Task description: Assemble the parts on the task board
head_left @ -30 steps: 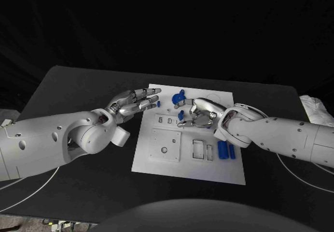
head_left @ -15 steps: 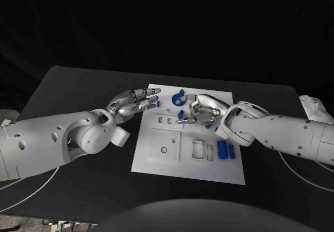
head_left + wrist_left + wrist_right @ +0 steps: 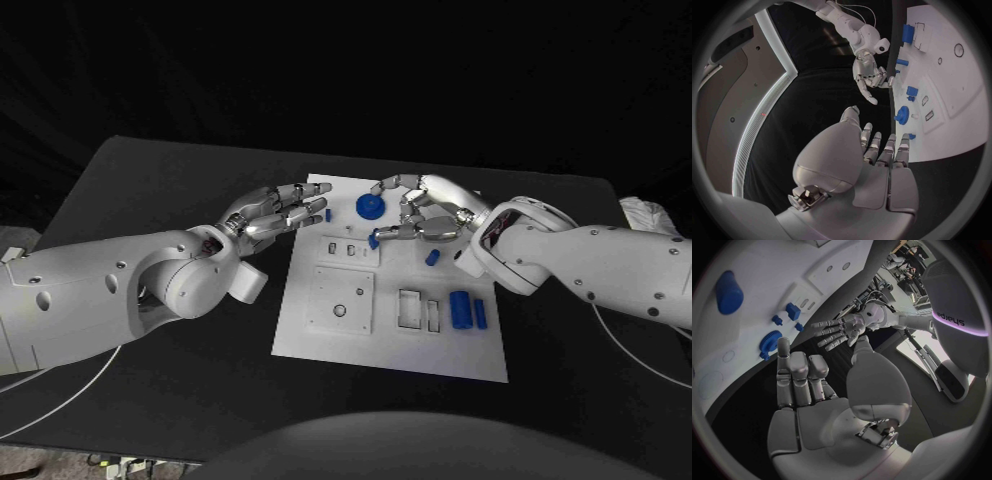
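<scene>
The white task board (image 3: pixel 336 338) lies in the middle of the table. A blue gear (image 3: pixel 369 207) stands at its far end, with a small blue piece (image 3: pixel 375 240) just nearer and another (image 3: pixel 433 257) to the right. Two blue cylinders (image 3: pixel 469 309) lie side by side by the right edge. My right hand (image 3: pixel 426 212) hovers above the board's far right part, fingers apart and holding nothing. My left hand (image 3: pixel 278 214) floats over the board's far left edge, fingers stretched toward the gear, empty. The left wrist view shows the gear (image 3: pixel 902 115) and right hand (image 3: pixel 867 76); the right wrist view shows the gear (image 3: pixel 770 340).
Rectangular and round recesses (image 3: pixel 343 298) sit in the board's near half. A tiny blue piece (image 3: pixel 329 214) lies by my left fingertips. The black table (image 3: pixel 173 180) spreads around the board on all sides. A white object (image 3: pixel 652 222) sits at the table's far right edge.
My right hand has lifted off the small blue pieces and drawn back toward the far right, leaving one piece uncovered on the board. The left hand has stayed put.
</scene>
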### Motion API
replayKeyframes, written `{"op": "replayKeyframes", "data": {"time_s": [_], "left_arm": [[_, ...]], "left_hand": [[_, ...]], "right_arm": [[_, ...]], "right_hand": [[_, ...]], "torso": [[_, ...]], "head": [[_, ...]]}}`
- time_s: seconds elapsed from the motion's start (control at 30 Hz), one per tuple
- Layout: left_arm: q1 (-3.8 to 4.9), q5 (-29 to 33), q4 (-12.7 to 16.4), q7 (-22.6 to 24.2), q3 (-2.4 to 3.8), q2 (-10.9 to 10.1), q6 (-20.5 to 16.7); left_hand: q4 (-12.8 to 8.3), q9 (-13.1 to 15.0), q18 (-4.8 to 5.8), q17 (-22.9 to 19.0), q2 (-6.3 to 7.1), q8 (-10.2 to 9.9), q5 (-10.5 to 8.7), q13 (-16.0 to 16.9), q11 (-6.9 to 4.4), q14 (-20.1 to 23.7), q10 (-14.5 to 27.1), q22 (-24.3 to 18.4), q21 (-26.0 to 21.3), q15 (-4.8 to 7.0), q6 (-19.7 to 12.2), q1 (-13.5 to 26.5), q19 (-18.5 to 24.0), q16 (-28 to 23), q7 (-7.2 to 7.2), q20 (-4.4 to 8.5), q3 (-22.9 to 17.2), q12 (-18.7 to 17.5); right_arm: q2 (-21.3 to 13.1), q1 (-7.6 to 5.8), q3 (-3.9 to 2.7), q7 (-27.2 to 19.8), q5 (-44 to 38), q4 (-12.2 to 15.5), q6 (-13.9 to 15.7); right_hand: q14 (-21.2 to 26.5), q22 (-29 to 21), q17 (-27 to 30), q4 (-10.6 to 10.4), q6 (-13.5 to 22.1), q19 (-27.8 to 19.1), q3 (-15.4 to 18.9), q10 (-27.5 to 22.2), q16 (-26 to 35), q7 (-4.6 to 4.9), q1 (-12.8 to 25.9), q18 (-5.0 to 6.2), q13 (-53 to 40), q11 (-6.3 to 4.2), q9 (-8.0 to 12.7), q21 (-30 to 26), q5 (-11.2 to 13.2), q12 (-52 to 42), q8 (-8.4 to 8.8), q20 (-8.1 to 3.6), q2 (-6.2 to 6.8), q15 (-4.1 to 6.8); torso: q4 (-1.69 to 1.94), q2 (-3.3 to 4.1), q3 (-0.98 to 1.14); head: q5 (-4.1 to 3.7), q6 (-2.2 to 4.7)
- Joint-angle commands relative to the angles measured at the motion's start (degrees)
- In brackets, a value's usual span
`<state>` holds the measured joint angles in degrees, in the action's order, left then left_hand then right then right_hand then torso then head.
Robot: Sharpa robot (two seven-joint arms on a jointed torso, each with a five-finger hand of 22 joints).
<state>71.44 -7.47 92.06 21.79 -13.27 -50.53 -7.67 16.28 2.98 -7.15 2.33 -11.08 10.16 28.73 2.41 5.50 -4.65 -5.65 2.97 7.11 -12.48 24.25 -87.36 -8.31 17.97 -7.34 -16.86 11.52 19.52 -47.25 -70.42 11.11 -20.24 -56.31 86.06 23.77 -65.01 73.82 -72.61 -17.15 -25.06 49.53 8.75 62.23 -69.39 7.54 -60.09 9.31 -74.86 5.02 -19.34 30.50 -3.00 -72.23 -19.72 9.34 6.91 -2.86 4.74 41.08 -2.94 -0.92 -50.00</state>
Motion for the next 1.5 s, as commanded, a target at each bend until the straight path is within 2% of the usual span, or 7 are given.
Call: {"op": "replayKeyframes", "data": {"time_s": [0.03,0.43,0.77,1.13,1.23,1.33,1.5], "left_arm": [[0.02,-0.22,0.13,0.46,0.04,0.12,0.75],[0.02,-2.92,0.3,1.53,0.05,-0.03,-1.15],[1.88,-9.52,2.19,-0.27,0.08,-1.35,-4.63],[10.01,-21.13,3.63,-12.51,0.09,-0.86,-6.81],[11.52,-23.87,3.54,-16.77,0.09,-0.43,-6.49],[13.04,-27.24,3.02,-21.58,0.09,0.41,-5.93],[15.08,-33.98,1.41,-29.6,0.09,2.8,-3.19]], "left_hand": [[0.08,0.09,0.87,0.08,-0.05,0.37,0.21,0.09,0.34,-0.05,-0.13,0.09,0.2,-0.36,0.25,-0.17,-0.22,0.17,-0.35,-0.01,-0.36,0.2],[-0.05,0.12,1.11,0.01,0.22,0.51,0.24,0.1,0.52,0.2,-0.18,0.07,0.18,-0.09,0.49,-0.28,-0.18,-0.12,-0.37,0.01,-0.39,0.2],[-0.19,0.19,1.48,0.88,1.99,1.09,-0.42,0.78,4.27,-4.83,-3.63,0.36,1.27,0.69,1.25,-1.63,-1.49,8.2,-0.94,0.21,-0.83,6.23],[0.32,0.54,-3.22,8.58,3.79,2.62,-6.76,8.58,6.53,-33.0,-27.27,6.95,18.61,2.94,4.38,-2.53,-30.03,36.25,0.49,1.02,-0.4,33.24],[0.5,0.92,-3.31,13.81,3.73,4.58,-7.72,13.65,3.44,-38.65,-32.36,8.61,22.41,5.68,7.81,-1.45,-37.02,45.85,-0.09,3.56,0.2,42.08],[0.46,1.3,-3.13,31.84,3.35,7.15,-8.85,25.04,0.19,-48.97,-38.09,11.2,27.47,8.67,11.29,0.53,-43.78,60.05,-1.21,6.61,1.21,53.78],[-0.36,2.17,-2.62,87.67,1.8,11.75,-12.8,83.52,-0.72,-85.35,-81.26,19.07,40.67,10.56,18.07,5.7,-52.79,72.03,-1.24,9.09,3.79,70.24]], "right_arm": [[-1.35,-1.05,-0.02,-1.81,4.19,1.68,-0.16],[-9.41,-5.18,0.03,-0.81,21.88,8.66,-10.32],[-13.59,-7.02,0.15,3.25,32.86,9.19,-26.11],[-16.29,-7.35,0.38,4.91,31.29,10.64,-19.57],[-16.66,-7.36,0.47,5.7,29.96,10.98,-16.56],[-17.13,-7.37,0.57,6.95,28.86,11.29,-14.15],[-17.82,-7.37,0.69,9.11,24.7,11.47,-11.38]], "right_hand": [[-0.03,-0.1,0.42,0.15,-0.67,0.51,0.29,-1.0,0.39,-0.08,2.85,1.05,0.61,0.07,0.18,-0.38,0.14,0.75,-0.16,0.05,-2.03,-0.01],[29.04,-17.68,33.35,0.39,4.68,-2.38,5.82,-34.43,43.93,-4.42,2.71,0.78,31.85,7.31,7.02,-20.25,0.26,40.78,7.67,5.72,-12.16,-7.6],[36.44,-37.75,47.27,0.27,5.78,-17.44,4.61,-40.57,58.09,-13.29,-1.03,-1.72,47.71,0.78,11.05,-27.16,0.23,50.45,12.5,7.26,-9.07,-8.46],[21.04,-32.61,10.39,10.24,-7.23,12.58,3.51,-35.24,12.27,-9.93,-19.37,0.71,19.61,1.71,6.07,-11.36,-6.63,9.55,5.96,0.32,-13.45,-1.39],[-3.68,-8.0,-5.78,10.34,-8.24,21.6,4.31,-4.2,-8.9,-7.03,-19.76,-3.18,2.11,0.94,4.49,20.07,-7.56,-6.42,1.05,-0.77,-14.62,-0.67],[-24.67,1.21,-17.19,9.66,-9.85,23.55,5.09,25.77,-20.45,-3.77,-19.51,-4.36,-13.94,-1.1,2.46,31.36,-8.5,-17.15,-3.99,-1.89,-15.15,1.15],[-24.99,12.73,-17.39,7.3,-10.02,33.8,6.44,27.77,-20.61,-2.2,-17.62,-7.18,-15.14,-3.23,-3.06,50.77,-10.48,-17.77,-13.16,-3.58,-15.96,3.1]], "torso": [[0.03,-0.05,-0.03],[-0.07,-0.15,0.16],[-0.92,-0.48,1.12],[-2.74,-0.27,2.68],[-3.25,-0.22,2.94],[-3.72,-0.14,3.16],[-4.17,-0.01,3.56]], "head": [[-0.01,0.0],[0.07,0.0],[0.88,0.0],[2.51,0.0],[2.95,0.0],[3.27,0.0],[3.63,0.0]]}}
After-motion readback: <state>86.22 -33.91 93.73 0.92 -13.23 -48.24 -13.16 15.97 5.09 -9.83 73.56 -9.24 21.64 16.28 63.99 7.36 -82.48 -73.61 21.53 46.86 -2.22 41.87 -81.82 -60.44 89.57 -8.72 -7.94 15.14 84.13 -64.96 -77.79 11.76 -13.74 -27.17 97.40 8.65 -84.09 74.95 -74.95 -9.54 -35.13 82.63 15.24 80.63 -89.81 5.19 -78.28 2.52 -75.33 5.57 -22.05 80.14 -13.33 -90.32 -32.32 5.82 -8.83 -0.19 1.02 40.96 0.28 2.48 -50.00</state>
